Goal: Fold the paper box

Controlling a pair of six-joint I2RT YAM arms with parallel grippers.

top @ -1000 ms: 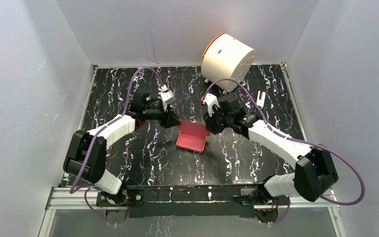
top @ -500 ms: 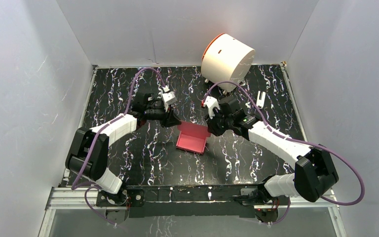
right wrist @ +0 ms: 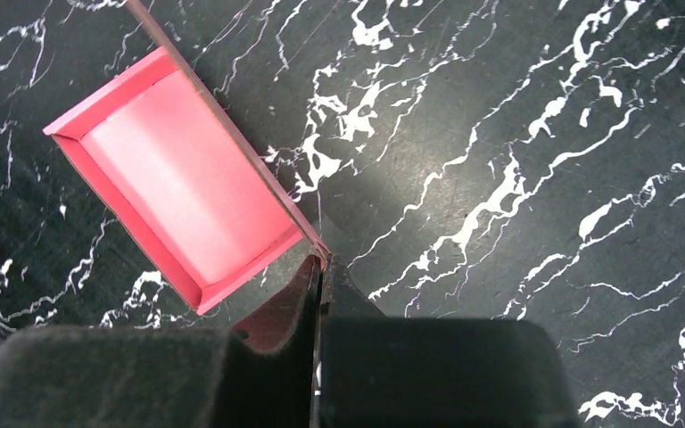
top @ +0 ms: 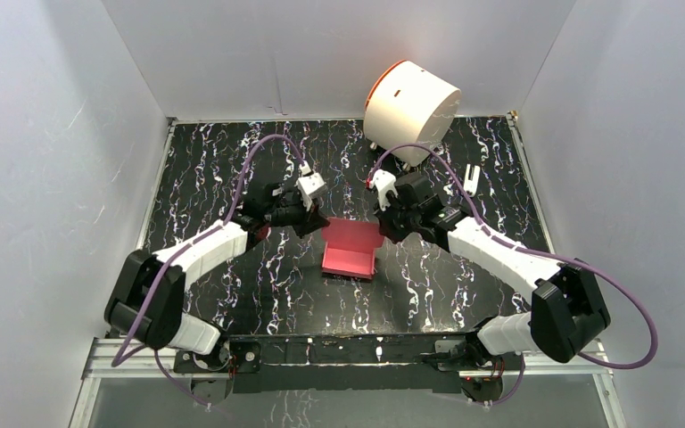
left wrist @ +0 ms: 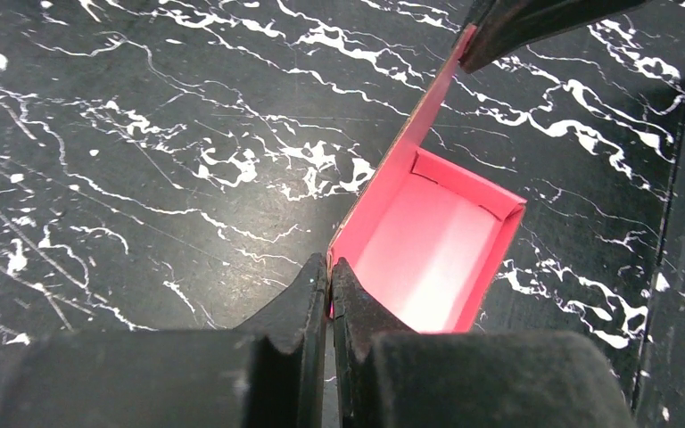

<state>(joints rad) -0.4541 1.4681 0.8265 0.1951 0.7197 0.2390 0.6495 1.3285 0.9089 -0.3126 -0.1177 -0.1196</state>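
Left wrist, left pincer clamping paper box

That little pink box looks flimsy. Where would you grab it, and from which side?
Take the paper box by its tall far flap, at the two ends, coming in from either side. The flap stands upright and thin, so it slips between fingers, while the other walls are low. The left gripper and right gripper are shut on it there.

The black tabletop (white-veined, like marble) carries the paper box, which lies between the left claw and the right claw. Beyond the right claw sits a white cylinder; a small white piece lies off its outer side.
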